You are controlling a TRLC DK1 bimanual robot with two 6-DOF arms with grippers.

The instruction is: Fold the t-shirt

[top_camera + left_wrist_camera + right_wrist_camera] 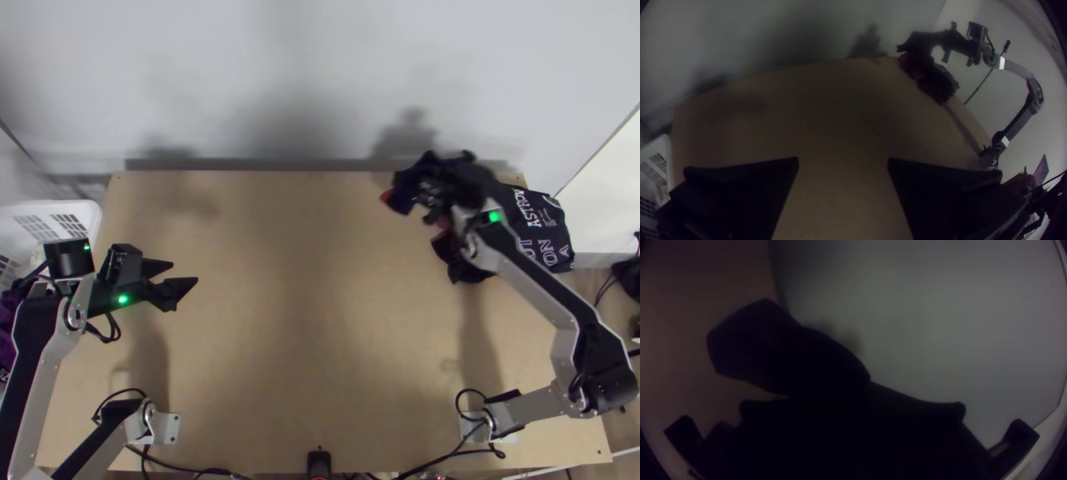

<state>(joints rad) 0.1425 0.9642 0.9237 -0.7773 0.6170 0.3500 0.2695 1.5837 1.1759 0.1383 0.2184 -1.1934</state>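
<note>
The dark printed t-shirt (538,228) is bunched by the far right corner of the table (304,336), its raised part gathered in the closed right pincer (855,403). Over the table's left side, the left pincer (185,272) gapes wide, empty. Soft, light, floppy cloth, probably; best taken by both shoulders
</note>
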